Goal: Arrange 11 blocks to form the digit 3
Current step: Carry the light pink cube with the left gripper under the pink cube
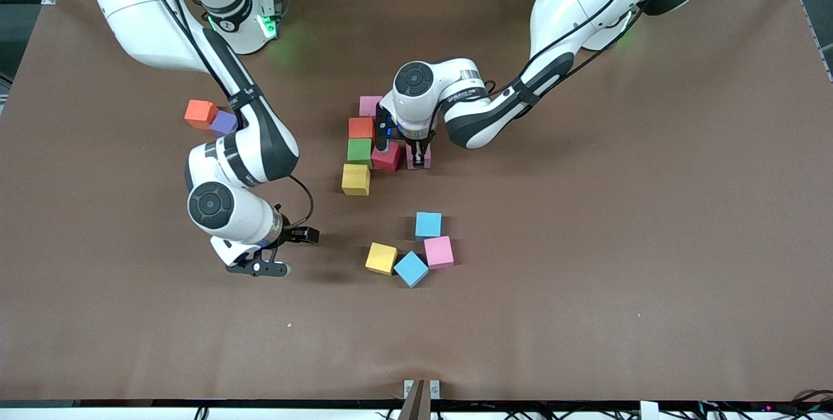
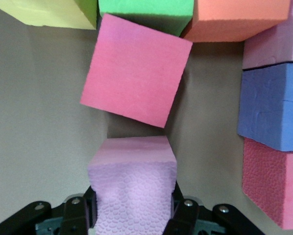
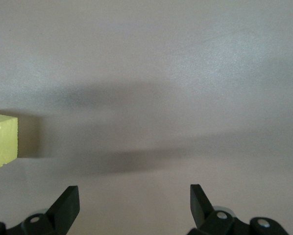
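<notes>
My left gripper is shut on a pale pink block, low over the table beside a tilted red block. Next to the red block a column runs pink, orange, green, yellow. The left wrist view also shows a pink, a blue and a red block in a row; the left hand hides the last two in the front view. My right gripper hangs open and empty over bare table.
A loose group lies nearer the front camera: two sky blue blocks, a pink one and a yellow one. An orange block and a purple block sit toward the right arm's end.
</notes>
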